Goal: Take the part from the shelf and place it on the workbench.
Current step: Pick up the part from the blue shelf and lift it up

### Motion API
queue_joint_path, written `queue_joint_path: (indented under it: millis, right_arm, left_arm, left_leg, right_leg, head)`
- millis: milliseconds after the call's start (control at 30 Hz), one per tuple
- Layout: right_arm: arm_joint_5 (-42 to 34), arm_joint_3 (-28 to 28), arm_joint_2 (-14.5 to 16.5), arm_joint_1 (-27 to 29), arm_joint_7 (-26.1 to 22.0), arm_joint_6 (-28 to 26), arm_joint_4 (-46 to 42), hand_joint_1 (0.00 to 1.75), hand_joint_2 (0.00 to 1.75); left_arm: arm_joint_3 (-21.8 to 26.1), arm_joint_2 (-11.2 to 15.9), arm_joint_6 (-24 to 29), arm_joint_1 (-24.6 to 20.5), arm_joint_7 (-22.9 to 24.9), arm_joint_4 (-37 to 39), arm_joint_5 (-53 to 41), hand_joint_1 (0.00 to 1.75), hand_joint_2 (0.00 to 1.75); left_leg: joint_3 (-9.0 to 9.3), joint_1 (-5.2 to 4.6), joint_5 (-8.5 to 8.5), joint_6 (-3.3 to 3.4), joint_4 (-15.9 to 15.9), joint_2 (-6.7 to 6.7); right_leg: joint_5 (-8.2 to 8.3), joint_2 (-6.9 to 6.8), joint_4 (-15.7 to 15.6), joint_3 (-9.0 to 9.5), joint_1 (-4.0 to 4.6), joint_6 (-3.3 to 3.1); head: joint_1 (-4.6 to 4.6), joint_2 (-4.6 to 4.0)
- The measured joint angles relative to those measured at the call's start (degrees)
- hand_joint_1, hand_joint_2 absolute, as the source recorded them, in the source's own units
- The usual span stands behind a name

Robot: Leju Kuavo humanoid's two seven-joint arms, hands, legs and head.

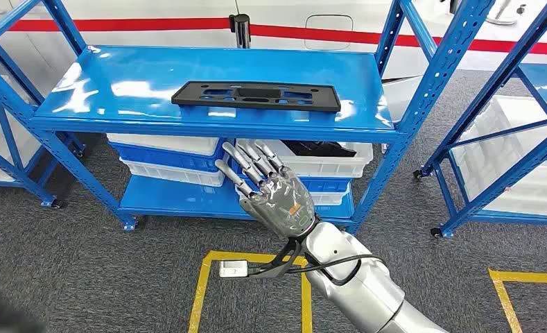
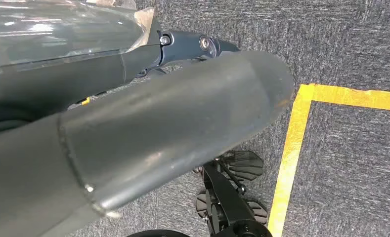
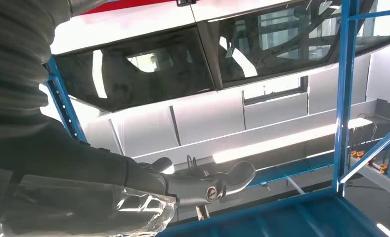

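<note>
Blue steel shelf is standing on grey carpet marked with yellow tape; white bins are sitting on its lower tier. A black flat part is lying on the top tier. The right hand is hovering below the shelf's front edge, fingers spread, holding nothing. The right wrist view is showing a white vehicle body beyond the shelf. The left hand is open and empty.

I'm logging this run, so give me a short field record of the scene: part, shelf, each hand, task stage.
part: flat black panel, lying on the top board
shelf: blue rack; white bins on the level below
right hand: raised before the shelf edge, fingers spread, holding nothing, below the part
left hand: hanging over the floor, open and empty
stage: part not yet grasped
</note>
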Motion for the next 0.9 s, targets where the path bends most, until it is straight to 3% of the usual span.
queue_joint_path:
  millis: [100,167,267,300,333,367,433,467,500,567,633,700,800,833,867,900]
  right_arm:
    - [-0.20,-0.23,-0.14,0.11,-0.01,-0.87,0.08,0.00,1.75]
    - [-0.27,-0.45,-0.29,0.19,-0.01,-1.64,0.17,0.00,1.75]
    - [-0.27,-0.60,-0.51,0.53,0.04,-2.08,0.43,0.00,1.75]
    - [-0.27,-0.60,-0.62,0.79,0.09,-2.14,0.55,0.00,1.75]
    - [-0.26,-0.61,-0.73,1.05,0.14,-2.21,0.68,0.00,1.75]
    - [-0.24,-0.61,-0.81,1.26,0.18,-2.28,0.80,0.00,1.75]
    - [-0.21,-0.61,-0.93,1.53,0.25,-2.46,1.04,0.00,1.75]
    - [-0.20,-0.60,-1.00,1.61,0.28,-2.55,1.18,0.00,1.75]
    - [-0.18,-0.58,-1.05,1.68,0.31,-2.62,1.30,0.00,1.75]
    - [-0.14,-0.62,-1.16,1.77,0.36,-2.73,1.46,0.00,1.75]
    - [-0.10,-0.70,-1.15,1.68,0.38,-2.79,1.46,0.00,1.75]
    - [-0.08,-0.69,-1.03,1.54,0.38,-2.84,1.48,0.00,1.75]
    - [-0.05,-0.61,-0.86,1.59,0.39,-2.86,1.61,0.00,1.75]
    - [-0.05,-0.60,-0.81,1.61,0.42,-2.86,1.67,0.00,1.75]
    - [-0.05,-0.59,-0.74,1.60,0.48,-2.86,1.71,0.00,1.75]
    - [-0.04,-0.59,-0.63,1.56,0.54,-2.84,1.74,0.00,1.75]
  left_arm:
    - [-0.01,-0.02,0.29,0.04,0.00,0.05,-0.11,0.00,0.00]
    - [-0.02,-0.08,0.40,0.08,-0.01,0.09,-0.22,0.00,0.00]
    - [-0.02,-0.28,0.43,0.14,-0.03,0.23,-0.36,0.00,0.00]
    - [-0.02,-0.38,0.42,0.18,-0.04,0.29,-0.39,0.00,0.00]
    - [-0.02,-0.46,0.40,0.25,-0.05,0.34,-0.44,0.00,0.00]
    - [-0.02,-0.56,0.38,0.34,-0.06,0.37,-0.49,0.00,0.00]
    - [-0.01,-0.68,0.33,0.51,-0.07,0.41,-0.60,0.00,0.00]
    - [-0.02,-0.72,0.32,0.55,-0.08,0.43,-0.62,0.00,0.00]
    - [-0.02,-0.74,0.32,0.55,-0.10,0.45,-0.63,0.00,0.00]
    - [-0.03,-0.79,0.30,0.54,-0.15,0.48,-0.66,0.00,0.00]
    - [-0.04,-0.86,0.28,0.44,-0.19,0.48,-0.70,0.00,0.00]
    - [-0.05,-0.93,0.25,0.21,-0.22,0.46,-0.73,0.00,0.00]
    - [-0.05,-0.99,0.19,0.22,-0.24,0.49,-0.86,0.00,0.00]
    - [-0.06,-0.99,0.16,0.28,-0.24,0.51,-0.96,0.00,0.00]
    - [-0.06,-1.00,0.13,0.34,-0.24,0.53,-1.05,0.00,0.00]
    - [-0.05,-1.01,0.11,0.39,-0.24,0.55,-1.13,0.00,0.00]
  left_leg:
    - [0.35,0.15,-0.06,0.92,-0.88,-0.10]
    - [1.18,0.39,-0.06,1.71,-1.56,-0.17]
    - [1.87,0.48,-0.08,1.80,-1.72,-0.16]
    - [2.05,0.50,-0.23,1.67,-1.71,-0.18]
    - [2.32,0.58,-0.46,1.46,-1.68,-0.26]
    - [2.74,0.70,-0.81,1.17,-1.66,-0.35]
    - [3.88,0.96,-1.85,0.39,-1.60,-0.51]
    - [4.40,1.00,-2.44,-0.05,-1.53,-0.53]
    - [4.72,0.99,-3.07,-0.53,-1.49,-0.52]
    - [5.41,1.07,-3.76,-1.31,-1.21,-0.43]
    - [5.16,1.40,-3.68,-1.76,0.40,-0.20]
    - [1.49,1.68,-3.67,-2.23,6.14,0.18]
    - [-6.92,1.84,-6.91,-3.05,15.89,0.46]
    - [-8.76,1.85,-7.61,-3.13,16.57,0.48]
    - [-9.74,1.85,-7.04,-3.05,15.52,0.49]
    - [-9.87,1.82,-4.98,-2.79,12.86,0.50]
  right_leg:
    - [0.56,-0.01,1.10,-0.14,0.23,0.78]
    - [-0.16,-0.02,3.94,-1.64,0.36,1.15]
    - [-3.84,-0.02,14.34,-8.01,0.24,1.00]
    - [-4.43,-0.02,17.04,-10.04,0.17,1.10]
    - [-4.10,-0.03,17.81,-11.15,0.09,1.42]
    - [-2.77,-0.05,16.29,-11.13,-0.04,1.87]
    - [1.51,-0.15,8.87,-8.81,-0.39,3.04]
    - [2.66,-0.28,5.46,-7.67,-0.35,2.90]
    - [3.27,-0.39,3.34,-6.72,-0.22,2.34]
    - [2.58,-0.41,2.57,-6.00,0.23,0.30]
    - [2.36,-0.21,2.61,-5.15,0.17,-1.01]
    - [1.75,-0.17,2.48,-4.14,0.09,-1.98]
    - [0.30,-0.16,2.44,-2.66,0.24,-2.58]
    - [-0.23,-0.10,2.44,-2.03,0.28,-2.58]
    - [-0.78,-0.04,2.43,-1.29,0.33,-2.56]
    - [-1.38,-0.01,2.40,-0.47,0.40,-2.48]
  head:
    - [0.00,0.00]
    - [0.07,0.00]
    - [0.13,0.00]
    - [0.13,0.00]
    - [0.13,0.00]
    - [0.12,0.00]
    - [0.15,0.00]
    - [0.16,-0.03]
    - [0.14,-0.05]
    - [0.03,-0.10]
    - [-0.09,-0.08]
    - [-0.25,-0.08]
    - [-0.46,-0.09]
    - [-0.49,-0.09]
    - [-0.51,-0.09]
    - [-0.54,-0.09]
